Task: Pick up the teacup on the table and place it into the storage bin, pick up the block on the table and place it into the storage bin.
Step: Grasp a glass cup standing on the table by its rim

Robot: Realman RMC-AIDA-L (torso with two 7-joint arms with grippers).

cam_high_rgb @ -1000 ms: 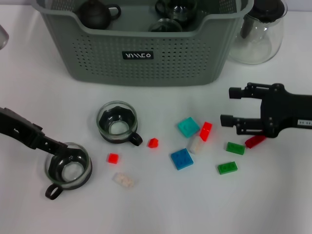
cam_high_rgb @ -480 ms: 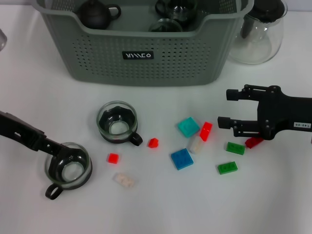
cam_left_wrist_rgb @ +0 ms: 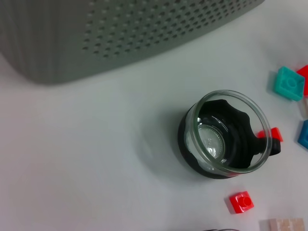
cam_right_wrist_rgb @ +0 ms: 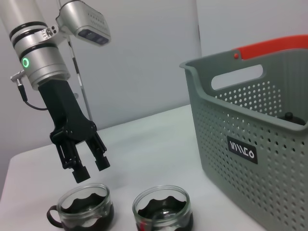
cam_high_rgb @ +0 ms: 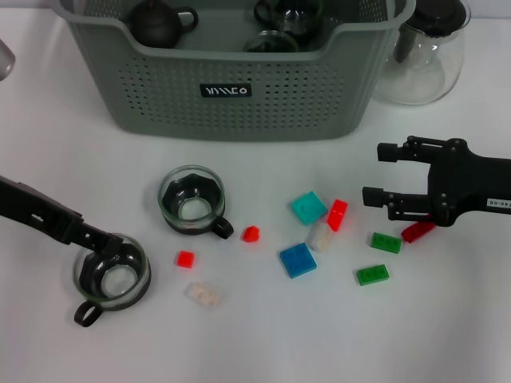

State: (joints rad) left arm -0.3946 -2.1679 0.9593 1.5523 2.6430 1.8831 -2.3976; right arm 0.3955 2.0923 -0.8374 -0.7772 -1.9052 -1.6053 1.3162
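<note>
storage bin (cam_high_rgb: 231, 88) spans the frame's top, already holding a dark teapot and cups, so it is filling | left gripper (cam_high_rgb: 108, 254) lower left, fingers parted just above the near teacup (cam_high_rgb: 112, 275), poised to grasp its rim | right gripper (cam_high_rgb: 379, 173) centre right, open, hovering beside red block (cam_high_rgb: 337, 214)
</note>
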